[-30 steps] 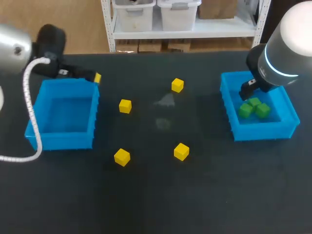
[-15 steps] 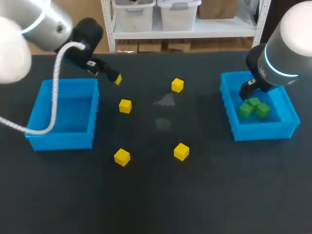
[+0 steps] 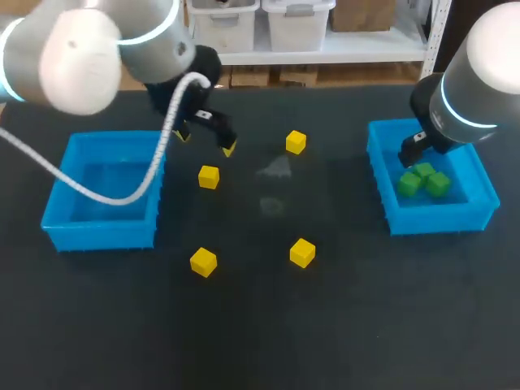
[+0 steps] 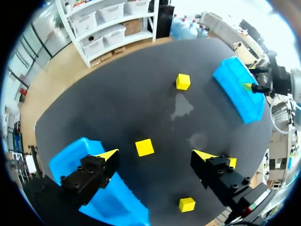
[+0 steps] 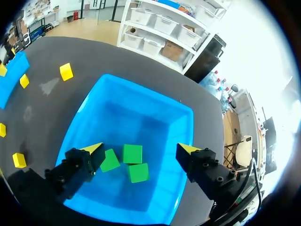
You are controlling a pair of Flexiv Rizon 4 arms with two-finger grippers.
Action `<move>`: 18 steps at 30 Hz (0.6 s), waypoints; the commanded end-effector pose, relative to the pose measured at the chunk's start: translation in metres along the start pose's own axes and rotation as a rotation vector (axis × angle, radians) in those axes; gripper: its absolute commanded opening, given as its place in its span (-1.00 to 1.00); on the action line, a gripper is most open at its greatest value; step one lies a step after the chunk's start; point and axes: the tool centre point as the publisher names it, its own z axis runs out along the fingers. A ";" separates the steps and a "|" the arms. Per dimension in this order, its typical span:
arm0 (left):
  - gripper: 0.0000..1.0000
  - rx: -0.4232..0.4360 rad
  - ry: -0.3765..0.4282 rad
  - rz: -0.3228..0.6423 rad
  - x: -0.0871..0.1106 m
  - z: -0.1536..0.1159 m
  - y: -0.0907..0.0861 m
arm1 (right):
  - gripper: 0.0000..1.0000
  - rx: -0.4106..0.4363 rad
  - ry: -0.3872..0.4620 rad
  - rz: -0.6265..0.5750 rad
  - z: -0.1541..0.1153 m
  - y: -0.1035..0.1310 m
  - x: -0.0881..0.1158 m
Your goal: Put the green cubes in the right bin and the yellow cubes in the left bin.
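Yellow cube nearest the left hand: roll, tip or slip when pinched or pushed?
The yellow cube rests flat on one face, so a push would probably slide it, not roll or tip it. Its flat opposite sides should give the open left hand a steady pinch. It looks small, likely light; an off-centre nudge might spin it.

head: high behind, looking down | wrists: nearer, downward | shared: right bin (image 3: 439,219)

Glossy plastic bins (image 3: 97,231), matt dark table (image 3: 260,325)
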 end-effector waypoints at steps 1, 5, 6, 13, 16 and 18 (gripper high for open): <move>1.00 -0.034 0.115 -0.017 -0.006 0.013 -0.007 | 1.00 0.002 -0.004 0.001 -0.001 0.000 0.001; 1.00 -0.053 0.123 -0.039 -0.008 0.024 -0.004 | 1.00 0.002 -0.004 0.001 -0.001 0.000 0.001; 1.00 -0.056 0.126 -0.043 -0.008 0.026 -0.004 | 1.00 0.002 -0.004 0.001 -0.001 0.000 0.001; 1.00 -0.075 0.136 -0.087 -0.008 0.041 0.012 | 1.00 0.002 -0.004 0.001 -0.001 0.000 0.001; 1.00 -0.080 0.141 -0.107 -0.006 0.046 0.016 | 1.00 0.002 -0.004 0.001 -0.001 0.000 0.001; 1.00 -0.081 0.146 -0.111 -0.004 0.051 0.018 | 1.00 0.002 -0.004 0.001 -0.001 0.000 0.001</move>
